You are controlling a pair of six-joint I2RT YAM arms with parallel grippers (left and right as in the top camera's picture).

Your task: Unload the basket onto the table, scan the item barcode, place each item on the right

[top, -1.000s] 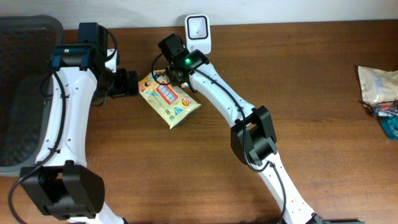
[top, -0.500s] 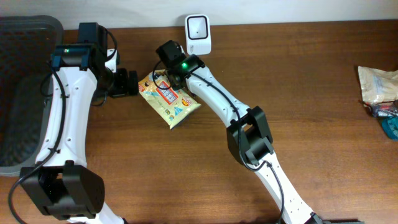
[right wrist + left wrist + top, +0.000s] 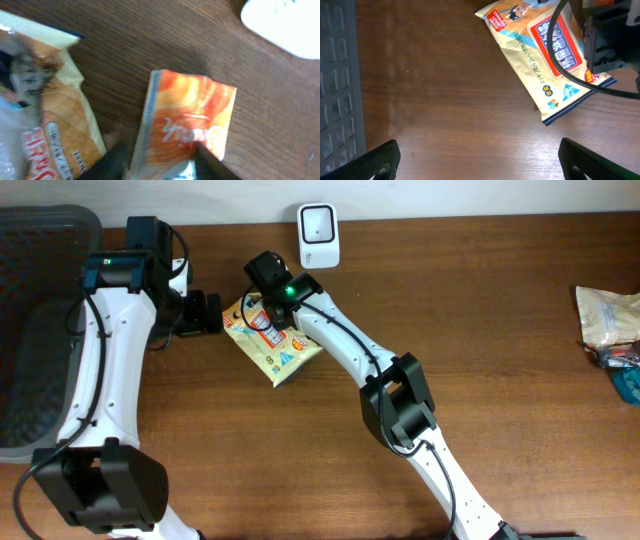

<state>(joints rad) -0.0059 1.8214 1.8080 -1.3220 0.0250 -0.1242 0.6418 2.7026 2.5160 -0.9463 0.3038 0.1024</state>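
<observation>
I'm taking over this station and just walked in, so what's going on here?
The right end effector is down at the top end of the yellow snack bag, fingers bracketing a small orange packet; whether it grips is unclear. The left end effector sits open beside the bag. The white scanner stands behind, nothing presented to it yet.

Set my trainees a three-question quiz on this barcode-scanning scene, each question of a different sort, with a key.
1. True or false: the left gripper stands open beside the snack bag.
2. Which is nearest the white scanner? A) the basket B) the right gripper C) the packets at the table's right edge.
3. Fill in: in the right wrist view, the small packet beside the snack bag is coloured ____.
Key: 1 true; 2 B; 3 orange.
</observation>
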